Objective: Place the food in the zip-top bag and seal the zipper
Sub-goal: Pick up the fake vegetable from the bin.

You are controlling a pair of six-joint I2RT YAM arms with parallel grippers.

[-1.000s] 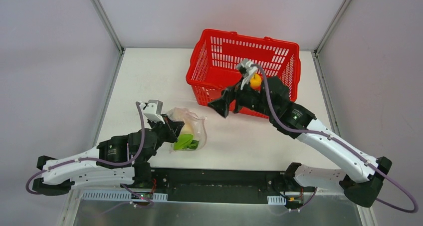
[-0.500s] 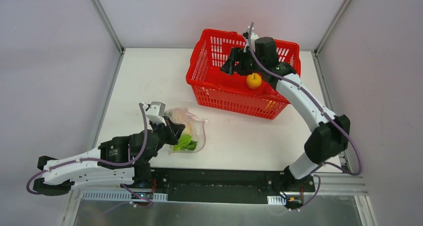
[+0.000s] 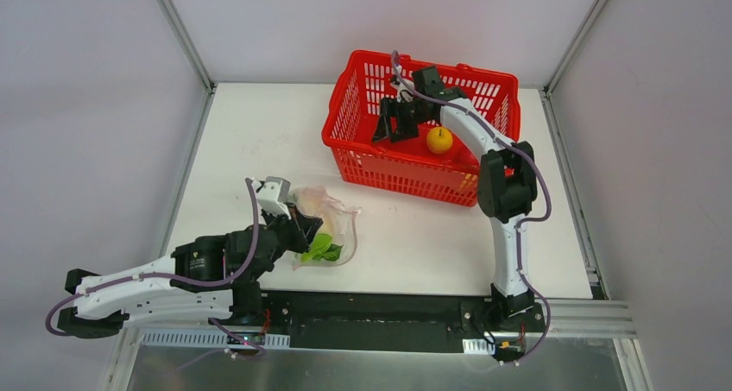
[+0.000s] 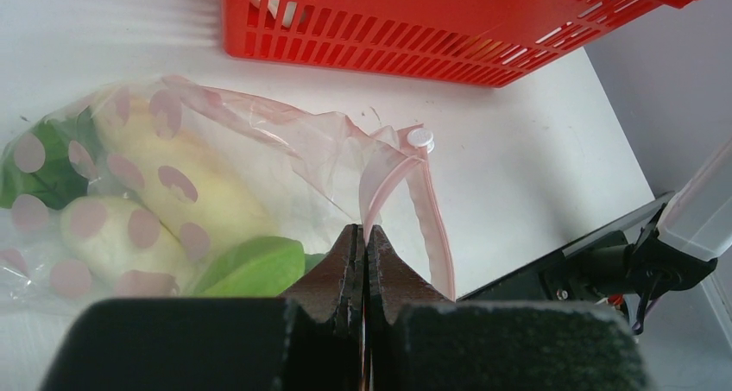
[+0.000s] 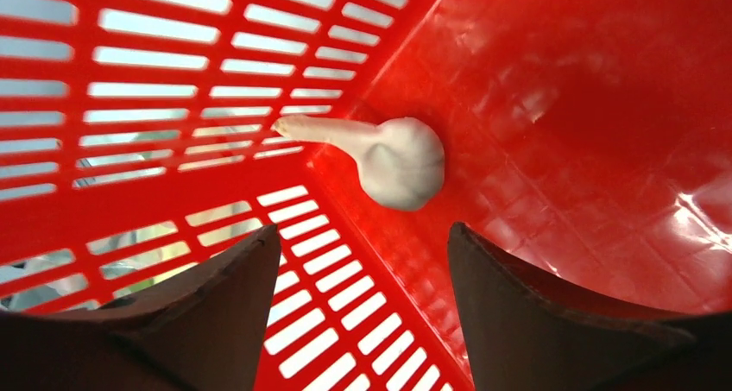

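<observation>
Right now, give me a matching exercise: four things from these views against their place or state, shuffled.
Things:
1. left gripper
2. right gripper
3. yellow fruit
4. green leaf

Place or state:
A. lying inside the zip-top bag
B. open, over the white vegetable
C. shut on the bag's mouth edge
D. lying loose in the red basket

Pairs: 1-C, 2-B, 3-D, 4-A

No readable text, label, brand, number or sign on any surface.
</observation>
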